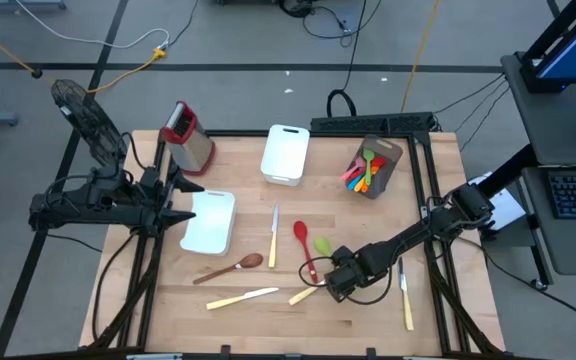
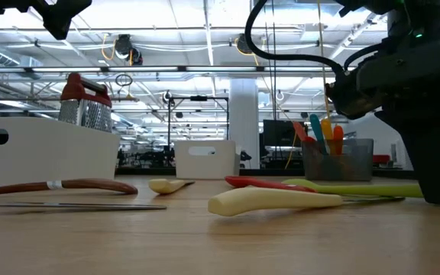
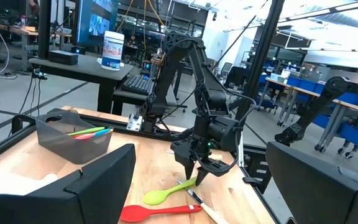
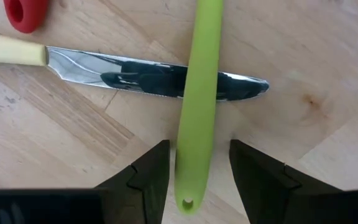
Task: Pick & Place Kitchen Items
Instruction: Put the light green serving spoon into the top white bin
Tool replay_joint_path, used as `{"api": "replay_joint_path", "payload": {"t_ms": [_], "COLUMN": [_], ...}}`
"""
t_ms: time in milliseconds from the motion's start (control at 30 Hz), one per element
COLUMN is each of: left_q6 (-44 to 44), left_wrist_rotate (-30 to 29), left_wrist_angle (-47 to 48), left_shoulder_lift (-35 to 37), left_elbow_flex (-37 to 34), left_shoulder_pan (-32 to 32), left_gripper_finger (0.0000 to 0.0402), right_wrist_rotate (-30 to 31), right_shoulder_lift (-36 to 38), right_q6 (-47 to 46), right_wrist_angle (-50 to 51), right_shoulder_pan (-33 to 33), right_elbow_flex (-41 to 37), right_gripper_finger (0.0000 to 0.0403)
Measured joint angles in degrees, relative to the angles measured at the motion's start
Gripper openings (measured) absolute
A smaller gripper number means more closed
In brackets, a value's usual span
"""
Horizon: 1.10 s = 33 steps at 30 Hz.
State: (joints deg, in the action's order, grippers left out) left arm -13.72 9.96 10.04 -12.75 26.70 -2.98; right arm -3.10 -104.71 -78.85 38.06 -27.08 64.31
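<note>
Between the dark fingers (image 4: 151,174), a lime-green spoon handle (image 4: 197,106) is seen, crossed over a silver knife blade (image 4: 148,73) with a cream handle (image 4: 11,48); beyond them, a red spoon end (image 4: 25,14).

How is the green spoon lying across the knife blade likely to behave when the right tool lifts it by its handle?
The green spoon looks slim and probably light. Likely soft silicone, it may sag. Resting across the knife, it could nudge that blade. The right tool straddles its handle, open.

High view: overhead, whole table (image 1: 288,290). Low view: table-level, facing the room. Wrist views: close; both share the green spoon (image 4: 197,93).
</note>
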Motion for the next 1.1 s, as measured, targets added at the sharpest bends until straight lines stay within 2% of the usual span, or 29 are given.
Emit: {"api": "replay_joint_path", "payload": {"t_ms": [233,700,1100], "left_q6": [0.00,0.00,0.00], "left_wrist_rotate": [0.00,0.00,0.00], "left_wrist_angle": [0.02,0.06,0.09], "left_shoulder_lift": [0.00,0.00,0.00], "left_elbow_flex": [0.00,0.00,0.00], "left_shoulder_pan": [0.01,0.00,0.00], "left_gripper_finger": [0.0367,0.0367,0.0367], "right_wrist_rotate": [0.30,1.33,1.45], "right_shoulder_lift": [-0.06,-0.13,-0.13], "right_q6": [-0.39,-2.58,-2.95], "right_wrist_angle": [0.00,0.57,0.74], "right_shoulder_pan": [0.34,0.34,0.34], "right_elbow_flex": [-0.04,-0.09,-0.09], "right_gripper_finger": [0.0153,0.0113,0.0111]}}
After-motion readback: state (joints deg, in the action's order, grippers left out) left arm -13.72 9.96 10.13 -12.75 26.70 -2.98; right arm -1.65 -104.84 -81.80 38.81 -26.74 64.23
